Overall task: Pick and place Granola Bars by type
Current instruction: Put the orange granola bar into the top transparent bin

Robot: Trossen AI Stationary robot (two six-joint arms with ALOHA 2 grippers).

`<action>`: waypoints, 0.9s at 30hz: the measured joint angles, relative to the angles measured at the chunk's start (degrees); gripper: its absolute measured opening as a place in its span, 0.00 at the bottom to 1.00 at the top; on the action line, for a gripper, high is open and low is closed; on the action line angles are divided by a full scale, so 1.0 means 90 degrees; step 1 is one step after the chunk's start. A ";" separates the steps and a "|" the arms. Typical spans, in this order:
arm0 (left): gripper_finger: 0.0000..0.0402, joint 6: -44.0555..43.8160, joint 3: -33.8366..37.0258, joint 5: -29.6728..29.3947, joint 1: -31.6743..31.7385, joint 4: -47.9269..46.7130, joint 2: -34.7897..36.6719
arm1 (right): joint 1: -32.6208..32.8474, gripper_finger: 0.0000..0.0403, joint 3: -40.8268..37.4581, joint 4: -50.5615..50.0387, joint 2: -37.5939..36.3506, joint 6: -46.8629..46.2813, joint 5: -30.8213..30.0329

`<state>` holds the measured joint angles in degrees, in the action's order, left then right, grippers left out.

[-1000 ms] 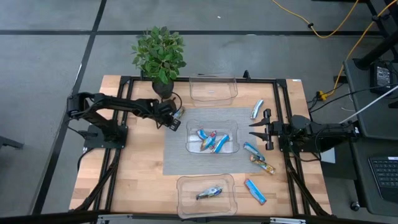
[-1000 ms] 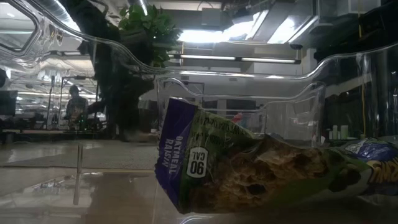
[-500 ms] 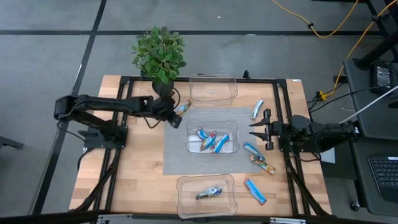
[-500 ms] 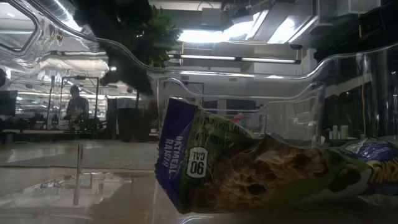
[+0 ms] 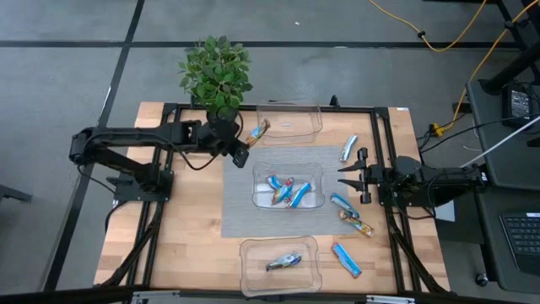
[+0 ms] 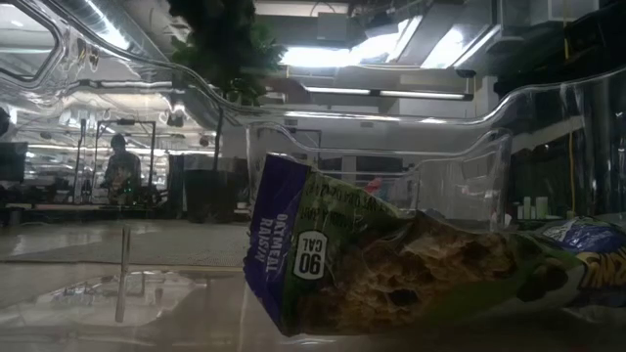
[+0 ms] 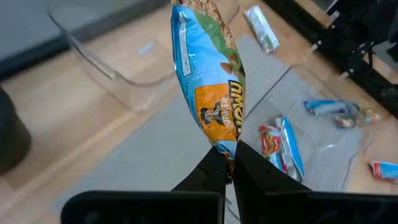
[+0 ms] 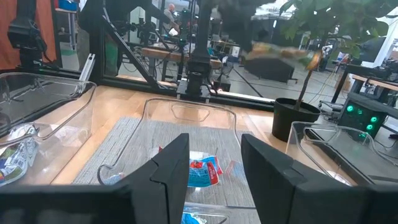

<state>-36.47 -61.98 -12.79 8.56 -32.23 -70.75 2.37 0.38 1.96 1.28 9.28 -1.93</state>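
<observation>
From above, the left gripper (image 5: 242, 153) is pinching a blue-and-orange bar (image 5: 258, 131) by one end and carrying it beside the rim of the far bin (image 5: 289, 121), which looks like the tray meant for that type; a second ago the same pincer was sitting lower on the grey mat (image 5: 238, 211), nearer the pot of the plant (image 5: 217, 74), so the arm is stretching out and swinging the bar toward the bin. Across the table the right gripper (image 5: 347, 176) is waiting beside the middle bin (image 5: 288, 186), its fingers standing apart and empty, unchanged. At table height, a green-and-purple bar (image 6: 391, 264) is lying inside the near bin (image 6: 509, 147), and the dark arm that was crossing the background is gone from that spot. Through the left wrist camera the fingers are closed tight on the wrapper's crimped end, the bar hanging over the mat's edge. Through the right wrist camera the open fingers are framing the blue bars (image 8: 202, 171) in the middle bin.
</observation>
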 joint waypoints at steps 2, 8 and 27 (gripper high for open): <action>0.01 0.0150 -0.0249 -0.0068 0.0000 -0.0068 -0.0038 | 0.0001 0.37 0.0001 0.0000 0.0000 0.0000 0.0000; 0.01 0.0536 -0.0862 -0.0141 0.0030 -0.0251 -0.0189 | 0.0000 0.37 0.0000 0.0000 0.0000 0.0000 -0.0001; 0.01 0.1641 -0.2678 0.0353 0.0724 -0.0438 -0.2177 | -0.0001 0.37 -0.0002 -0.0002 0.0024 0.0002 0.0000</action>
<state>-21.70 -86.09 -9.61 15.07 -36.17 -90.34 2.36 0.36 1.93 1.50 9.30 -1.93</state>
